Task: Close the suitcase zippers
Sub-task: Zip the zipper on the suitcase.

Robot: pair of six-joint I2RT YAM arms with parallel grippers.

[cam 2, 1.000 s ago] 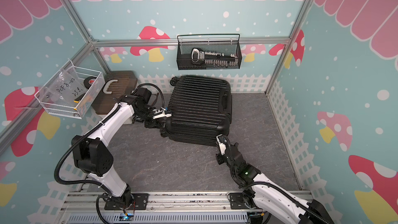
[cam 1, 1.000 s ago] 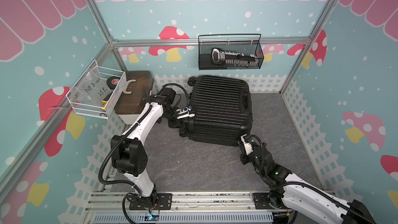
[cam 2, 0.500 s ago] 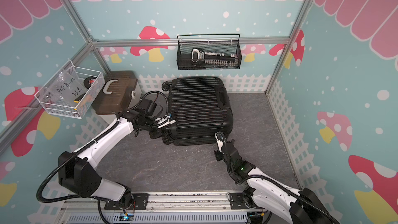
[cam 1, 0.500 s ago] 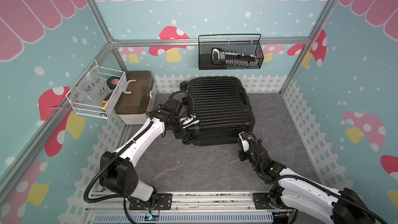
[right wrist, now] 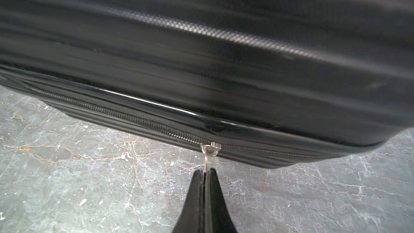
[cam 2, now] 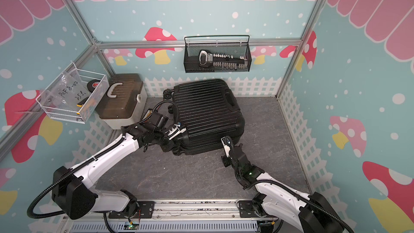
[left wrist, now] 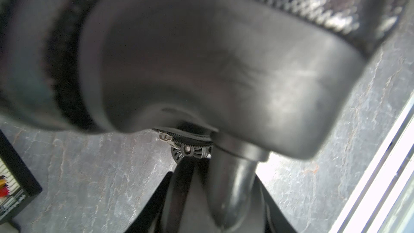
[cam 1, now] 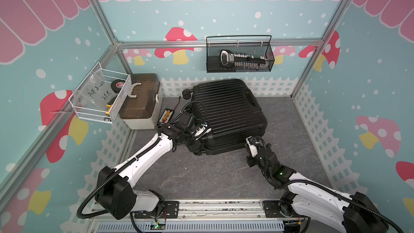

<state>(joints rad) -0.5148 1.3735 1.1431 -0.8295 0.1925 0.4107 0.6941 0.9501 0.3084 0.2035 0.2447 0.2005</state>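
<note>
The black suitcase (cam 1: 226,113) lies flat on the grey counter (cam 1: 212,175), its near edge between the two sets of fingers. The right fingers (right wrist: 195,200), pressed together, pinch the silver pull tab (right wrist: 206,161) of the zipper (right wrist: 112,110). The left fingers (cam 1: 193,145) grip a corner wheel (left wrist: 224,63).

White-shelled left arm (cam 1: 143,160) and right arm (cam 1: 313,192), black joints, ribbed black cables (cam 1: 83,205); right end effector (right wrist: 205,171) black, tapered.
</note>
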